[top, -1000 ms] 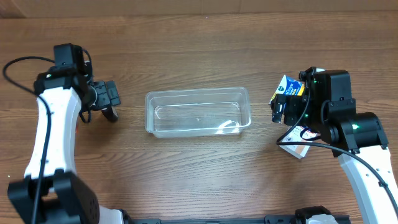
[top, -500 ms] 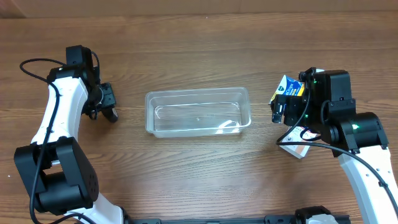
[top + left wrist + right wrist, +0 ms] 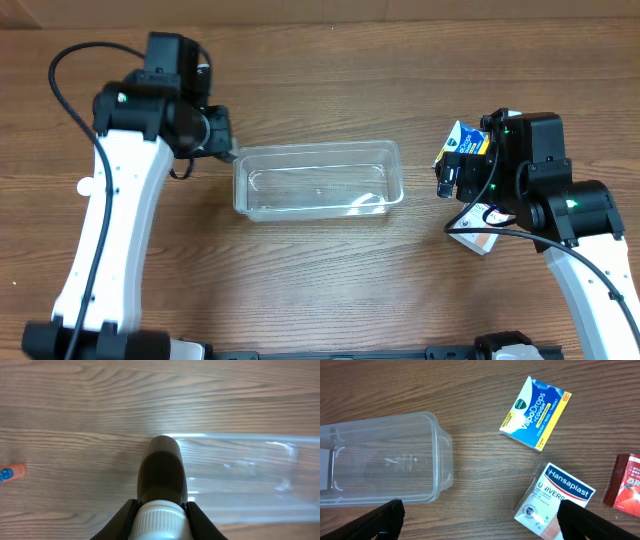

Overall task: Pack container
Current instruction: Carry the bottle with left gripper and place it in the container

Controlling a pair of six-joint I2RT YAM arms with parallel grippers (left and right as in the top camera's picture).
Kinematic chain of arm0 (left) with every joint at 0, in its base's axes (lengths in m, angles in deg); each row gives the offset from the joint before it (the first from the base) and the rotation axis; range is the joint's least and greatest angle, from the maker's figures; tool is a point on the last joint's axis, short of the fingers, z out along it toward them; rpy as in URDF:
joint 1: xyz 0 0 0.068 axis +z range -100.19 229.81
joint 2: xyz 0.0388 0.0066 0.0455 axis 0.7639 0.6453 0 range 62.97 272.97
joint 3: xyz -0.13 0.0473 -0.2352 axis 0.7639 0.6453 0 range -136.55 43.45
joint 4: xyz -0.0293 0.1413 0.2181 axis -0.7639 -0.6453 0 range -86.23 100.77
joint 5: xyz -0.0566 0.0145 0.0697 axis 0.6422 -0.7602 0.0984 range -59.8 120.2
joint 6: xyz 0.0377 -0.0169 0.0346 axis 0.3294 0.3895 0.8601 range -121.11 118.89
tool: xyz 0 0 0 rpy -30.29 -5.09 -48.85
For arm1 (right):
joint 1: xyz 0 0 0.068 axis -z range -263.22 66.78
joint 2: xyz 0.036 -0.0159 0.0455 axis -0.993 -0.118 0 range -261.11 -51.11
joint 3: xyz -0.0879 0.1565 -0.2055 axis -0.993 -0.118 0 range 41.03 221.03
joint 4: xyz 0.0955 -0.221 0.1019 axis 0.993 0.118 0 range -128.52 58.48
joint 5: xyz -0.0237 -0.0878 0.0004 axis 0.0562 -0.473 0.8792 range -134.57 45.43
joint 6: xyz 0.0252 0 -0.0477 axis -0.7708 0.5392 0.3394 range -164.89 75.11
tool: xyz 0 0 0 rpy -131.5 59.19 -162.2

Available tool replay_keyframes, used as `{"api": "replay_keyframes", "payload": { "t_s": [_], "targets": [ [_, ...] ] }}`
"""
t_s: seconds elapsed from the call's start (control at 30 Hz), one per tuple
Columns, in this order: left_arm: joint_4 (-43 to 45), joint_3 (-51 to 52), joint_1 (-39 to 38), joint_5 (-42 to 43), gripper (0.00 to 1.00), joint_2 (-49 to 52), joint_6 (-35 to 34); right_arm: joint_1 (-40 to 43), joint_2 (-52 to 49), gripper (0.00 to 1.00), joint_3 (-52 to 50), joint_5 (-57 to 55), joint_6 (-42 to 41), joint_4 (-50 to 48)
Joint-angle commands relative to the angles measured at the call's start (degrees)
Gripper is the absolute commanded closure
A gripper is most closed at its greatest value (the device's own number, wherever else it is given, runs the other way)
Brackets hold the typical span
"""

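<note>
My left gripper (image 3: 160, 510) is shut on a dark brown bottle (image 3: 161, 472) with a ribbed white cap, jaws pressed to both sides of the cap. In the left wrist view the bottle points at the left end of the clear plastic container (image 3: 240, 436). Overhead, the left gripper (image 3: 222, 135) hovers at the upper left corner of the container (image 3: 318, 149), which holds nothing. My right gripper (image 3: 482, 525) is open and holds nothing, staying right of the container (image 3: 442, 455).
A blue and yellow VapoDrops box (image 3: 536, 413), a white Hansaplast box (image 3: 555, 502) and a red packet (image 3: 625, 482) lie right of the container. Overhead, the VapoDrops box (image 3: 462, 140) peeks out beside the right arm. A small orange item (image 3: 11, 473) lies far left.
The left gripper closed on the bottle at the table's left, rose, and swung right to the container's left end. The right arm has not moved.
</note>
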Motion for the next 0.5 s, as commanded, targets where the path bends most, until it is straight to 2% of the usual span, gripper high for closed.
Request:
{"api": "replay_keyframes", "payload": {
  "t_s": [0.0,0.2,0.3,0.47],
  "targets": [
    [-0.92,0.22,-4.48,0.04,0.96,-0.57,-5.42,0.22,0.39,0.0,1.77,-0.52,-0.02,-0.13],
    [6.69,11.58,-6.49,-1.44,0.96,3.91,-6.82,0.22,0.39,0.0,1.77,-0.5,-0.04,-0.02],
    [9.05,11.93,-6.49,-3.93,0.92,8.63,-5.49,0.22,0.39,0.0,1.77,-0.5,-0.04,-0.02],
    [11.91,11.93,-6.49,-4.33,0.93,15.32,-4.42,0.22,0.39,0.0,1.77,-0.5,-0.04,0.09]
  ]
}}
